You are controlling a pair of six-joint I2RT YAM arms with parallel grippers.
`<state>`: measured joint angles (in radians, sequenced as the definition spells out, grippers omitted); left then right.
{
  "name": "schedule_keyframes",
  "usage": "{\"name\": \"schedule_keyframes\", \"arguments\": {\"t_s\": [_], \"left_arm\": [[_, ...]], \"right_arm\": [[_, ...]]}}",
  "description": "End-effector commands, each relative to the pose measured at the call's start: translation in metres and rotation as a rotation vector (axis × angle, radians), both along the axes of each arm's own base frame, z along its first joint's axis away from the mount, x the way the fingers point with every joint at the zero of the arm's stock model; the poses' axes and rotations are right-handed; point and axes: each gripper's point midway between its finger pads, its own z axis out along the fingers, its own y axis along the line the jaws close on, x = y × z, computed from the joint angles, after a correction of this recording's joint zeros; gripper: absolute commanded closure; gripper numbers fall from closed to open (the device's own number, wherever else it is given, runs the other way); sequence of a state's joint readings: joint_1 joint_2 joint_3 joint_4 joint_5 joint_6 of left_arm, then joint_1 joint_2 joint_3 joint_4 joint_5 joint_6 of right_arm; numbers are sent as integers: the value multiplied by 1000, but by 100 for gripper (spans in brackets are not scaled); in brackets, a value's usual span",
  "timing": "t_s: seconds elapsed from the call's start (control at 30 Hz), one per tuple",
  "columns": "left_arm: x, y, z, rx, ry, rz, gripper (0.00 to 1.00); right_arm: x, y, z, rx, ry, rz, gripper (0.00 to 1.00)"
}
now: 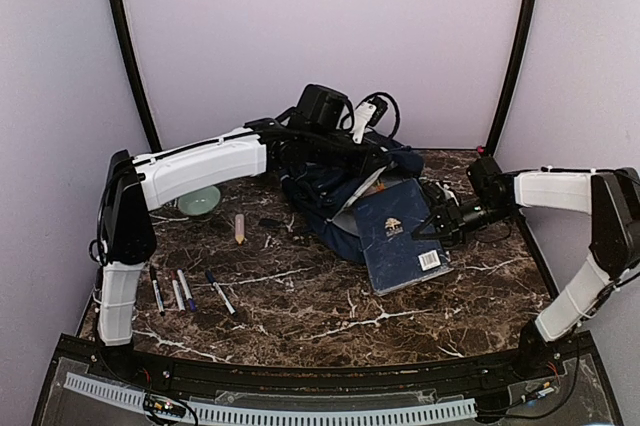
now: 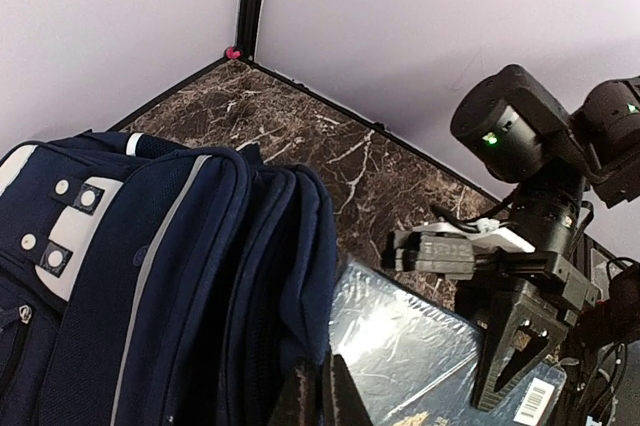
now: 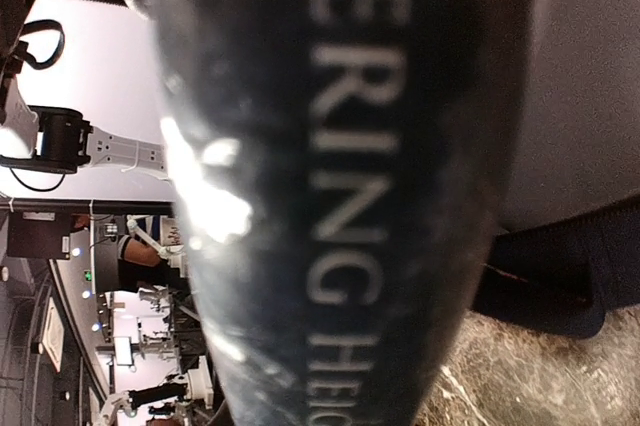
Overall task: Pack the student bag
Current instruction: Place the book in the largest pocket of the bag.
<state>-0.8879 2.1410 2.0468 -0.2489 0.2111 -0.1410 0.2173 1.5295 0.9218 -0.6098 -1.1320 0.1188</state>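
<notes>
Backpack (image 1: pixel 318 191) sits at the back middle of the table (image 1: pixel 330 321), mouth turned toward the right arm. The book (image 1: pixel 400 236) looks only partly in: top edge at the opening, barcode end out above the marble. Right gripper (image 1: pixel 435 228) is clamped on the book's outer edge. Left gripper (image 2: pixel 322 396), fingers drawn together, appears to pinch the bag's rim. Pens (image 1: pixel 182 291) lie unpacked near the left base. The left wrist view shows the opening; the right wrist view shows spine lettering, close up.
</notes>
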Motion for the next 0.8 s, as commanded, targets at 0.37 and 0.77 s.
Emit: {"name": "schedule_keyframes", "arguments": {"t_s": [0.37,0.77], "left_arm": [[-40,38,121,-201,-271,24,100],[-53,42,117,-183,-268,4,100]], "right_arm": [[44,66,-7,160,25,166,100],[118,83,-9,183,-7,-12,100]]}}
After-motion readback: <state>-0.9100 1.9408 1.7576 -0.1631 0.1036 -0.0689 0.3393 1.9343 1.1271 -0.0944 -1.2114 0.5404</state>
